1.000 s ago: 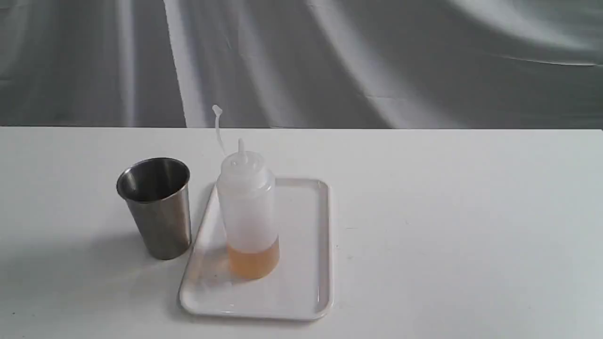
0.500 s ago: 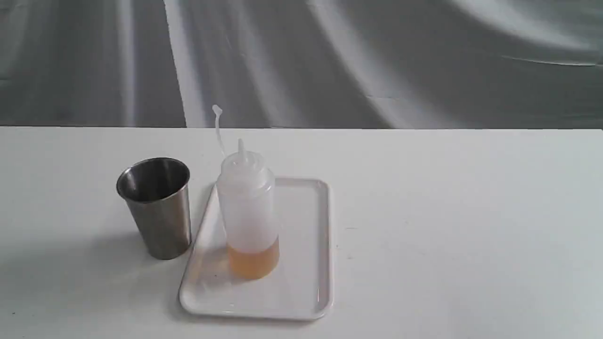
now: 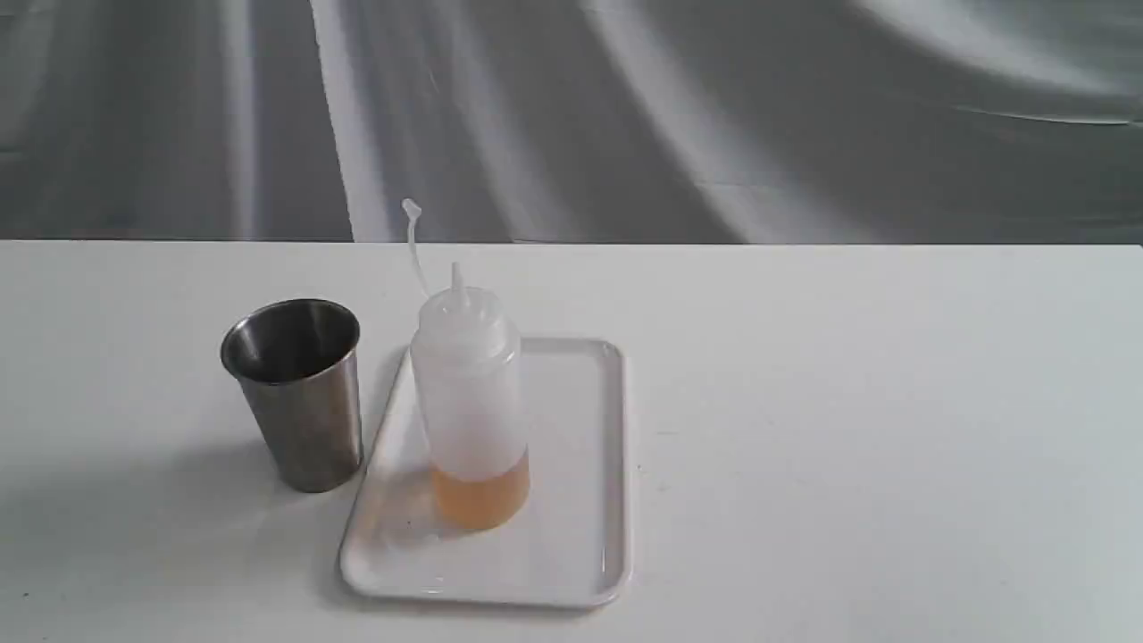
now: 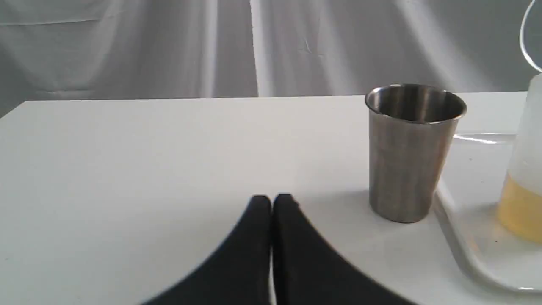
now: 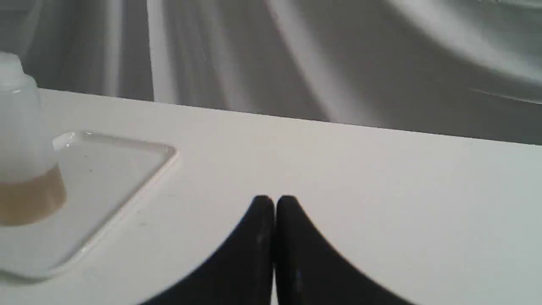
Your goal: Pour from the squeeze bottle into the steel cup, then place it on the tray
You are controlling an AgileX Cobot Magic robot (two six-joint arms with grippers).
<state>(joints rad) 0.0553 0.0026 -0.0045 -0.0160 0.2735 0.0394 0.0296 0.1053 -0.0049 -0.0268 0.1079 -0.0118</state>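
both claws together. left gripper [image 4: 271, 201]: black fingertips pressed flat against each other, nothing between them, well above bare table [image 3: 848, 446] on the side of the steel cup [image 3: 299, 402] that faces the left edge, apart from the cup. right gripper [image 5: 274, 202]: same state, tips touching, nothing clamped, over bare table on the right-edge side of the tray [image 3: 580, 464], apart from its rim. squeeze bottle [image 3: 469, 402] stands upright on the tray, on the half nearer the cup, close to that long rim and roughly midway along the tray's length. amber liquid [image 3: 482, 496] is a shallow band at the bottom of the bottle, the rest of the body is cloudy white. nozzle [image 3: 457, 277] points straight up and is uncapped; the cap strap [image 3: 412, 241] rises from the neck and leans toward the left edge, with the small cap at its top end. the cup is upright on the table, just beside the tray's left long rim, between the tray and the left edge; can't tell if cup and rim touch. cup interior is dark and shiny, can't tell if there's liquid in it. the tray lies flat, long sides running from near edge toward far edge, left of the table's middle and well clear of the far edge. grey draped cloth [image 3: 625, 116] hangs behind the far edge.
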